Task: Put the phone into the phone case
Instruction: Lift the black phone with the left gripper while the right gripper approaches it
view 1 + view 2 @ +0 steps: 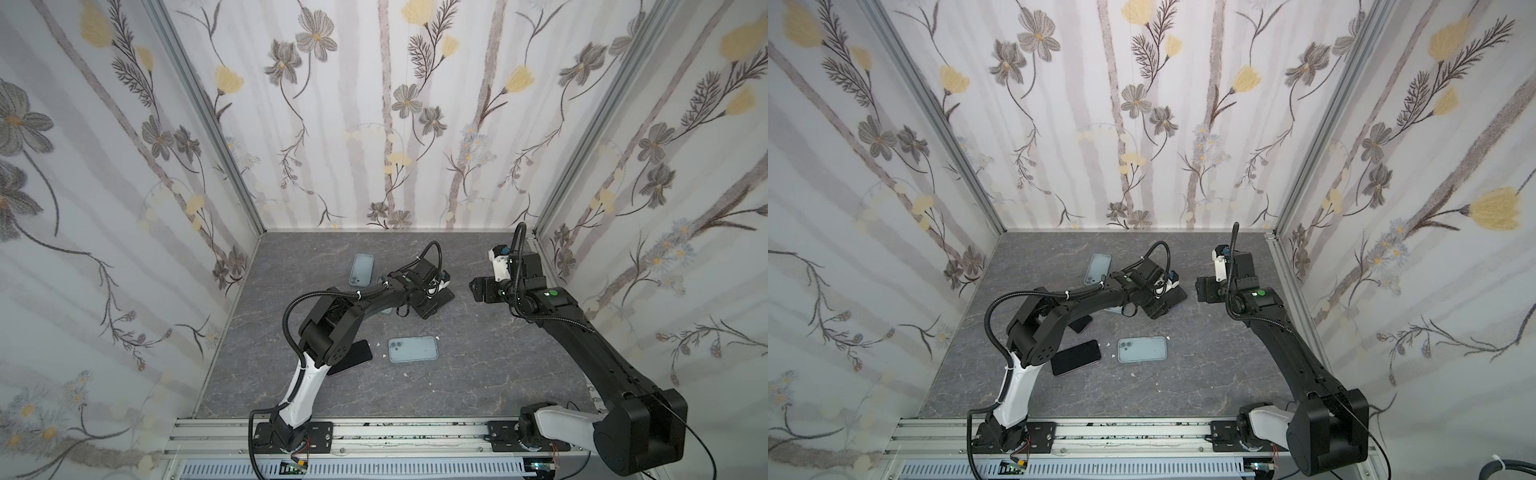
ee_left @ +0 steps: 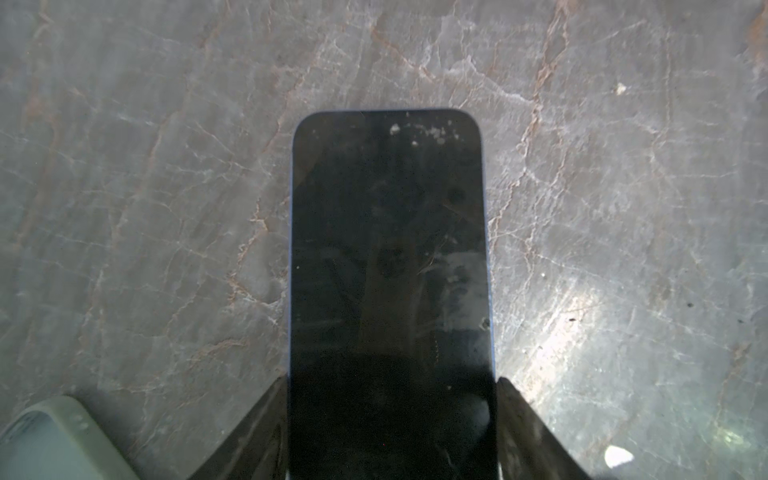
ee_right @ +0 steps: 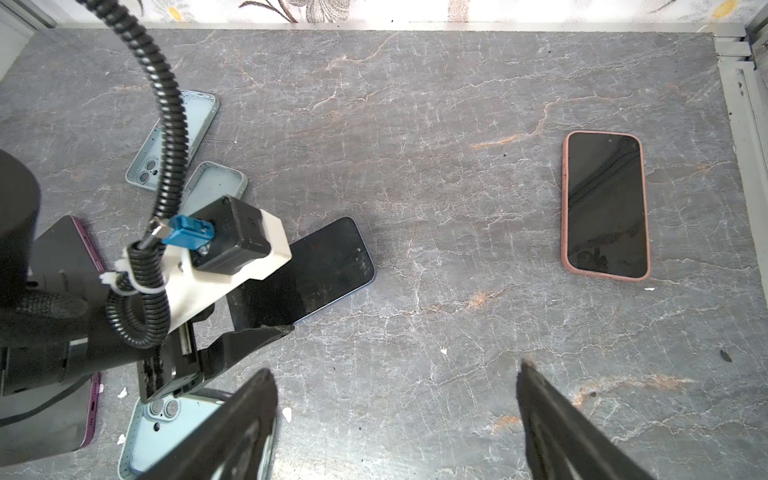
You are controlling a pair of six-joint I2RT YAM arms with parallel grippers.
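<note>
My left gripper point(image 2: 392, 384) is shut on the long sides of a phone point(image 2: 388, 249) with a dark screen and a blue rim. The phone lies flat and low over the grey table; it also shows in the right wrist view point(image 3: 328, 266) and in both top views point(image 1: 444, 296) point(image 1: 1178, 296). An empty light-blue phone case point(image 1: 413, 349) point(image 1: 1142, 349) lies in front of it, inside up. My right gripper point(image 3: 397, 370) point(image 1: 476, 286) stands open over bare table, a little to the right of the phone, with nothing between its fingers.
Two more light-blue cases point(image 3: 174, 137) point(image 3: 216, 187) lie at the back left. A dark phone point(image 1: 1075, 357) and a purple one point(image 1: 1081, 324) lie by the left arm. A phone in a pink case point(image 3: 604, 205) lies at the back right. Walls close off three sides.
</note>
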